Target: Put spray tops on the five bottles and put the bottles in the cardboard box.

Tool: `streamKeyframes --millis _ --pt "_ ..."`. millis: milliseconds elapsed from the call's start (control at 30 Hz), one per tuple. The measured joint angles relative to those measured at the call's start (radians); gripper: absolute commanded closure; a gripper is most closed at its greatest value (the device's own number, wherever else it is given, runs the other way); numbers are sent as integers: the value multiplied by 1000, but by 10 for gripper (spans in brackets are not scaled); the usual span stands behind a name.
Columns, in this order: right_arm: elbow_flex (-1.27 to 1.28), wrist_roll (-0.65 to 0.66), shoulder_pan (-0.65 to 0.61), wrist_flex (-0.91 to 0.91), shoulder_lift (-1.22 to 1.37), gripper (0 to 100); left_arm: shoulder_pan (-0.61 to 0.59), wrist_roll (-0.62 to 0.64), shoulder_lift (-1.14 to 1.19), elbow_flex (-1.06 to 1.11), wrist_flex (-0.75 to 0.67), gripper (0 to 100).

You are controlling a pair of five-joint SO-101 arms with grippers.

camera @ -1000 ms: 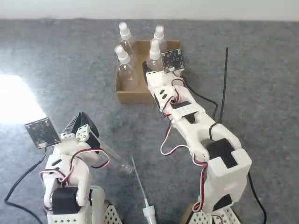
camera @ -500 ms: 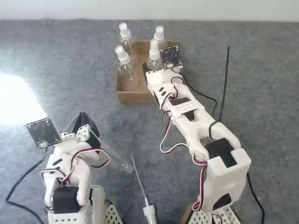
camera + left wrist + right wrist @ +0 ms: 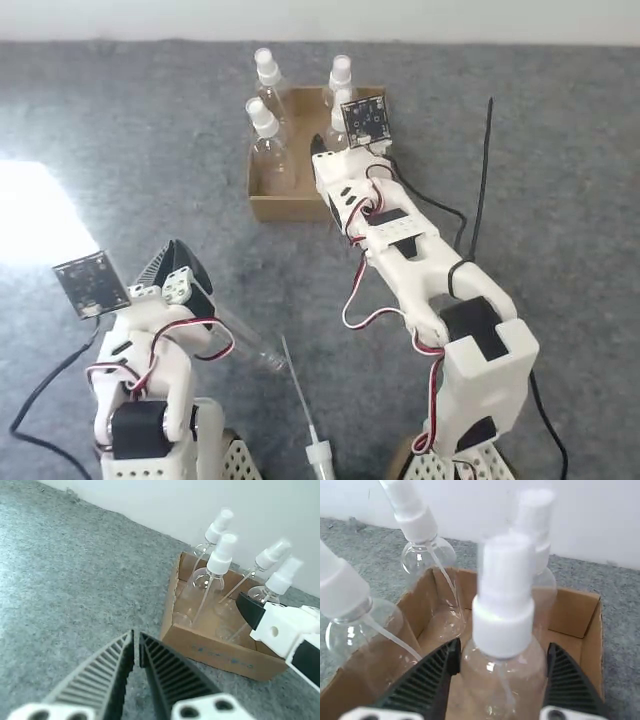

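Squarely between the fingers (image 3: pixel 427 685) of the right gripper (image 3: pixel 501 652) stood a capped bottle (image 3: pixel 501 677). The two ribbed pads were opening around its clear body. It was at the right front of the cardboard box (image 3: pixel 285 208); whether its base touched the box floor could not be told.

Three more bottles with spray tops stood upright in the box: a front-left bottle (image 3: pixel 265 135), a back-left bottle (image 3: pixel 268 70) and a back-right bottle (image 3: pixel 340 72). The last two stood against the far wall of the box, making four topped bottles in all.

A fifth bottle (image 3: pixel 255 345), bare at the neck, lay on its side on the grey table (image 3: pixel 120 130) just beside the left arm. One loose spray top (image 3: pixel 318 455) lay near it, its thin tube pointing toward that bottle.

The left gripper (image 3: pixel 136 639) hung above the table, well short of the box. Its fingers (image 3: pixel 165 665) were drawn together to a thin slit and held nothing.

The box floor lay open toward the front, between the front-left bottle and the front-right one. Bare grey surface spread wide on both sides of the box. A white wall (image 3: pixel 320 18) ran close behind its far edge, and a black cable (image 3: pixel 482 170) trailed on the right arm's side.
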Motion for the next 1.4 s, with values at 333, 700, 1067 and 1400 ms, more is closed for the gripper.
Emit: streamKeyframes --millis 333,700,1067,1400 --pt "0 0 -2 0 0 788 0 0 0 0 0 987" --pt "0 0 -2 0 0 812 0 0 0 0 0 987" --pt "0 0 -2 0 0 961 0 0 0 0 0 987" --pt "-2 0 -8 -64 12 957 0 0 0 0 0 987"
